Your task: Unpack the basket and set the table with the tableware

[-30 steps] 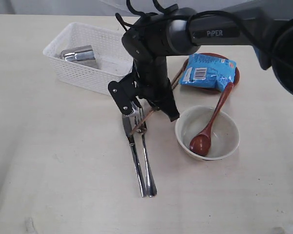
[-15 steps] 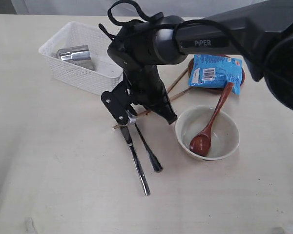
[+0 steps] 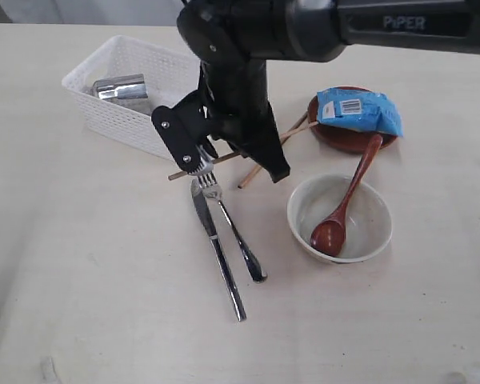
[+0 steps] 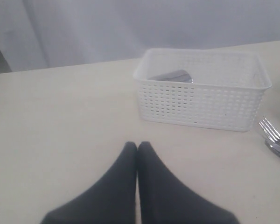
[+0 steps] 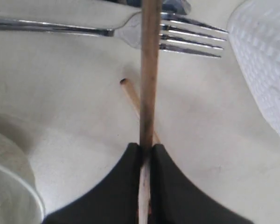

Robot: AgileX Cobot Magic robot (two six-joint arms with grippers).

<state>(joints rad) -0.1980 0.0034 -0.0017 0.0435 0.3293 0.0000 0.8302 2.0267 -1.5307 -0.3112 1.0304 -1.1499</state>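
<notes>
The left gripper [image 4: 137, 146] is held well above the table [image 3: 80, 264] with its fingers pressed together and nothing between them. The exterior view does not show it.

In the upper left of the exterior frame the basket [image 3: 120, 126] stands on the table. The cup [image 3: 122, 86] lies on its side inside, at the basket's left end.

Just right of the basket's near corner one chopstick [image 3: 180, 174] sticks out leftward from behind the right arm [image 3: 248, 48]. It runs almost level across the frame, its left tip passing above the fork's prongs. Below it, in the middle of the frame, the knife [image 3: 216, 248] and fork [image 3: 236, 236] lie side by side, the knife on the left. They sit close at the top and spread apart toward their handles at the lower middle.

The right gripper [image 5: 146, 150] is closed tight on that chopstick, which is pinched between its fingers and pokes out past them. The second chopstick [image 3: 248, 178] lies on the table under the arm, slanting up to the right.

In the right half of the frame the bowl [image 3: 372, 228] sits upright. The spoon [image 3: 348, 200] rests in it, head at the bottom and handle leaning over the far rim toward the plate [image 3: 340, 138]. The plate is in the upper right, and a blue packet [image 3: 358, 110] lies on it, covering most of it.
</notes>
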